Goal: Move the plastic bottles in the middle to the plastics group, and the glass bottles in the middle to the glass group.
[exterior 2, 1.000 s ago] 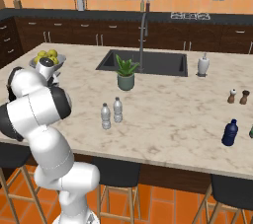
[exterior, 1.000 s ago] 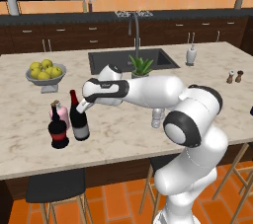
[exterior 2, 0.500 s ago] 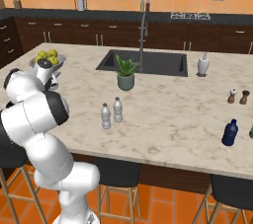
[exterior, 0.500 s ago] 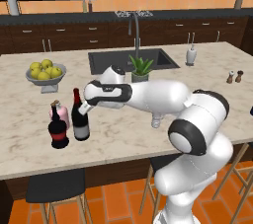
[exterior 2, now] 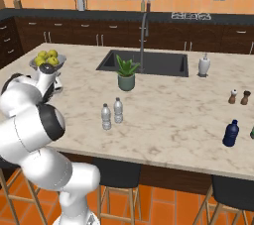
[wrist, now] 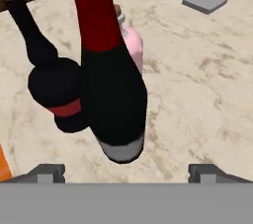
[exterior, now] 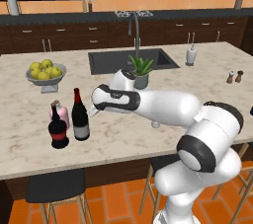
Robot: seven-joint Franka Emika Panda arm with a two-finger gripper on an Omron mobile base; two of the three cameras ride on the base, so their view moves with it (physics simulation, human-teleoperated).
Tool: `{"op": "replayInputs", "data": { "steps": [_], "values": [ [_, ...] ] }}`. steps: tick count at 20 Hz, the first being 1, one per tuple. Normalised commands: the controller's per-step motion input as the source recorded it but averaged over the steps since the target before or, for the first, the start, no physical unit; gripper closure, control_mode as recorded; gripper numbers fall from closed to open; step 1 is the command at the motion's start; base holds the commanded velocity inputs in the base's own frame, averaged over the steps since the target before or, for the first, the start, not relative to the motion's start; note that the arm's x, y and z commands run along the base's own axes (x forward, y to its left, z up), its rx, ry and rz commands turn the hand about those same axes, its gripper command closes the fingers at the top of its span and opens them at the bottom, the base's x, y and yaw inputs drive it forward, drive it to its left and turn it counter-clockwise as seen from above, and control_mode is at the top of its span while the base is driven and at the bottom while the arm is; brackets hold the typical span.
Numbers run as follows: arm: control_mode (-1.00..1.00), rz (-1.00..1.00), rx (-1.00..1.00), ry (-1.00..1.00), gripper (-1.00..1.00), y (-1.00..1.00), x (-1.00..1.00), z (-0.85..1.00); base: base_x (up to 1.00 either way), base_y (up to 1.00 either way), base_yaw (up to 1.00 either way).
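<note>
Hand view looks down on the wine bottle (wrist: 113, 99), red foil neck up, pale label band near its base, standing free on the marble counter (wrist: 197, 85). Gripper (wrist: 126, 171) spread wide, one dark fingertip (wrist: 47, 171) at each lower corner, nothing between them, bottle above the gap and untouched. Squat dark bottle (wrist: 54, 92) with red label just beside the wine bottle on one side, pink bottle (wrist: 132, 45) just behind it, fruit bowl's grey foot (wrist: 205, 1) farther off. Left base view shows the wine bottle (exterior: 79, 115) upright near the counter's left front, touching or nearly touching the squat bottle (exterior: 59, 129) and pink bottle (exterior: 60, 113), with the arm's dark wrist (exterior: 114, 99) just to their right. Right base view shows two water bottles (exterior 2: 112, 113) standing side by side mid-counter, in front of the potted plant (exterior 2: 126, 73), well apart from a blue bottle (exterior 2: 230, 133) at the right.
</note>
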Motion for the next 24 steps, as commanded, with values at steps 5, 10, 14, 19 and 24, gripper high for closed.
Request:
{"op": "replayInputs", "data": {
  "steps": [5,10,14,19,24],
  "values": [
    [-1.00,-0.14,-0.01,0.03,-1.00,-0.77,0.00,0.07,0.00,0.00,0.00],
    [-1.00,-0.23,-0.07,0.11,-1.00,-0.88,0.00,0.00,0.00,0.00,0.00],
    [-1.00,-0.33,-0.12,0.16,-1.00,-0.90,0.06,0.00,0.00,0.00,0.00],
    [-1.00,-0.39,-0.12,0.19,-1.00,-0.97,0.12,0.00,0.00,0.00,0.00],
    [-1.00,-0.40,-0.07,0.20,-1.00,-1.00,0.08,-0.03,0.00,0.00,0.00]
  ]
}}
